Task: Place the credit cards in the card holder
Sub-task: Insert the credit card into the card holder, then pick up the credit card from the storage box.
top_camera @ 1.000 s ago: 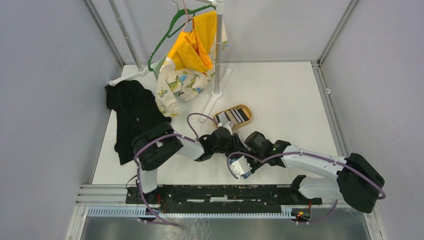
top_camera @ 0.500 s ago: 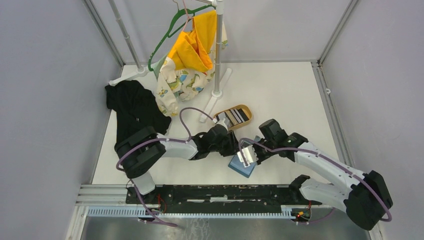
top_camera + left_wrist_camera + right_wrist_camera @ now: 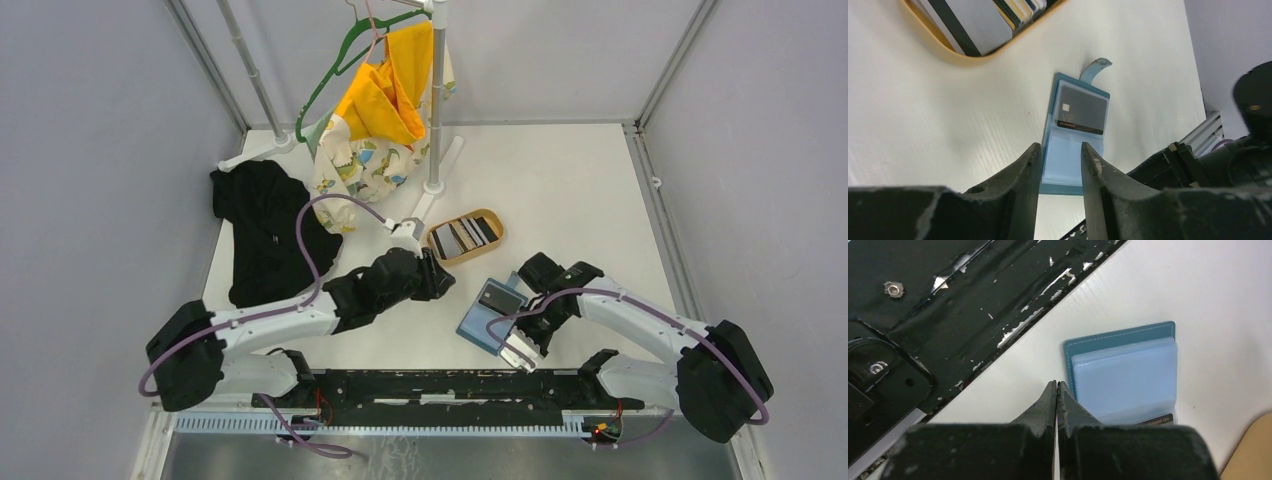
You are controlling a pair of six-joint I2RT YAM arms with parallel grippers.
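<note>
From above, the open teal-blue folding card holder (image 3: 489, 312) lies near the oval tan wooden tray (image 3: 500, 232) of striped credit cards (image 3: 462, 236); the left wrist alone reads VIP on its dark card (image 3: 1082, 114), left gripper (image 3: 1058, 150) half-open, empty; the right wrist shows pale-blue sleeves, right gripper (image 3: 1057, 385) pinched shut, empty.

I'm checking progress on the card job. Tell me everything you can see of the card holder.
The card holder is a teal, leather-like folding wallet, lying open on the table, near the wooden tray. Pale blue sleeves inside; one dark VIP card sits in the half toward its snap tab. The right gripper's shut fingers lie at its edge; contact unclear.
</note>
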